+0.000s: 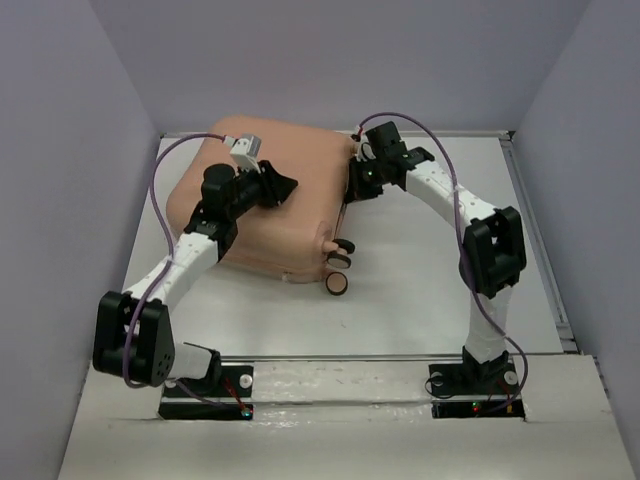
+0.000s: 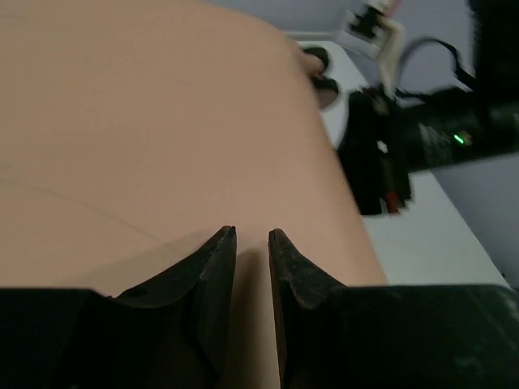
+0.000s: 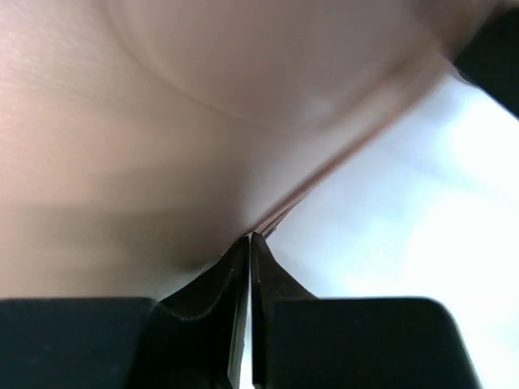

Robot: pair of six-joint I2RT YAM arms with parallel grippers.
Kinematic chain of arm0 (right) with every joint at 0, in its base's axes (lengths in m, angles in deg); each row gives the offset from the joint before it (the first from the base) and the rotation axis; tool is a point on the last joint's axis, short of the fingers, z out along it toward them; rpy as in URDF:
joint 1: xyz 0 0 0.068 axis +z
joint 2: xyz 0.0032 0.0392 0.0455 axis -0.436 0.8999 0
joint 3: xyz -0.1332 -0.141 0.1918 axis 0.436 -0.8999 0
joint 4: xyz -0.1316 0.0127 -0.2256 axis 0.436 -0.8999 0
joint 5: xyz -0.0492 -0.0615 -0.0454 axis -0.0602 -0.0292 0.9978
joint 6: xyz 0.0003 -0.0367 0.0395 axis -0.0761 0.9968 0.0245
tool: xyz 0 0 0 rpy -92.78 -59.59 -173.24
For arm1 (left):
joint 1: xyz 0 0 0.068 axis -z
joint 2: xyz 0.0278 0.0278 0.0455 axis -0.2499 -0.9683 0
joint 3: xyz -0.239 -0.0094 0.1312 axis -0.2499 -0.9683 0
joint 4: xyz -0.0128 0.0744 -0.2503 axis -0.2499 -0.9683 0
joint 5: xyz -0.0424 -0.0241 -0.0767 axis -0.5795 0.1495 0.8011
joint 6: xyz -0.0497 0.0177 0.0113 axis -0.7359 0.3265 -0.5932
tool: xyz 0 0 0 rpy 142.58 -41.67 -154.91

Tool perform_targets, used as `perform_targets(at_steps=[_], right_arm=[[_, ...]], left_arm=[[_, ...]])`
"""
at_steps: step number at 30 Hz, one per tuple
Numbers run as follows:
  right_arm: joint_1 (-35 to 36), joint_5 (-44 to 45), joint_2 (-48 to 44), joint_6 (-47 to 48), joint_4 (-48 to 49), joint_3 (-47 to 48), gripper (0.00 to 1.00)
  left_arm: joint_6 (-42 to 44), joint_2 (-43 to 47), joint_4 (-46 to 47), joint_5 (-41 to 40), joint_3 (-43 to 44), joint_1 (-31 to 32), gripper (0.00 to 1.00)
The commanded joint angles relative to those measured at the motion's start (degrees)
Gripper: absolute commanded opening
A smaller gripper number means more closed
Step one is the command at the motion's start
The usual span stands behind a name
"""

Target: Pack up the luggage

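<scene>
The luggage (image 1: 270, 205) is a salmon-pink hard-shell suitcase lying flat and closed at the back left of the table, with caster wheels (image 1: 338, 284) on its near right corner. My left gripper (image 1: 283, 188) hovers low over the lid (image 2: 146, 121). Its jaws (image 2: 252, 231) stand a narrow gap apart with nothing between them. My right gripper (image 1: 352, 190) is at the suitcase's right edge. In the right wrist view its tips (image 3: 250, 236) are shut and touch the seam line of the shell (image 3: 203, 121). Whether they pinch anything is hidden.
The white table (image 1: 430, 290) stretches to the right of the suitcase. Grey walls close in on both sides and the back. The right arm (image 2: 422, 138) shows beyond the lid in the left wrist view. Both arm bases sit at the near edge.
</scene>
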Motion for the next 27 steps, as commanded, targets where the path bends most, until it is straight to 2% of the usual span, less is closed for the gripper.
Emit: perform_targets(at_steps=[1,4,5,6,7,8,9,10,12,13,14,17,18,21,24,27], right_arm=[[-0.1,-13.78,8.9,-7.44,20.79,18.51,0.15],[-1.6,-15.03,12.16,-11.14,20.1,23.9,0.26],[-2.12,-14.24,11.9,-11.23,19.4,23.74,0.29],[-2.13,-13.1,9.2,-9.66,18.0,22.52,0.36],[-2.13,-11.44,7.0,-8.78,17.9,20.25,0.41],[-2.13,-11.94,4.46,-6.16,18.07,14.05,0.45],[-1.43,-12.99,-1.22,-4.31,18.16,10.5,0.55],[-1.42,-13.35,-4.24,-0.02,18.25,3.59,0.6],[-0.72,-15.1,-9.87,4.22,17.9,-2.77,0.74],[-0.11,-18.94,-14.59,5.89,17.81,-5.67,0.78],[-0.1,-21.07,-16.38,7.56,17.89,-8.31,0.81],[2.17,-24.43,-19.12,14.24,15.09,-13.43,0.89],[2.96,-23.21,-19.04,18.78,11.69,-13.44,0.91],[5.95,-18.82,-16.85,24.34,5.53,-10.63,0.93],[7.01,-8.48,-14.65,25.51,3.66,-7.83,0.95],[7.62,-0.29,-10.87,25.07,0.67,-4.49,0.95]], left_arm=[[-3.8,3.65,-25.29,2.46,-15.21,4.69,0.37],[-5.3,9.03,-25.99,2.37,-17.79,5.66,0.37],[-5.39,13.23,-27.38,1.06,-15.62,5.66,0.38],[-4.52,15.01,-28.96,-0.95,-13.07,5.58,0.44],[-3.73,16.24,-30.81,-3.06,-10.0,5.49,0.48],[-2.51,17.13,-33.78,-5.08,-2.66,4.36,0.51],[-2.06,16.87,-35.03,-5.1,1.24,3.39,0.53],[-1.53,15.39,-37.22,-5.28,8.41,1.64,0.59],[-0.48,13.63,-39.08,-7.37,14.61,0.22,0.66],[0.4,12.84,-40.22,-11.3,17.08,-0.57,0.69],[0.32,11.96,-39.88,-12.47,20.06,-3.28,0.72],[-2.13,10.73,-37.25,-12.06,21.14,-10.13,0.82],[-2.84,10.28,-36.72,-11.0,21.14,-15.81,0.85],[-4.34,9.23,-36.37,-14.94,20.71,-21.3,0.88],[-4.69,9.05,-34.87,-24.39,18.43,-26.58,0.91],[-6.09,7.47,-32.33,-25.32,16.22,-31.4,0.92]])
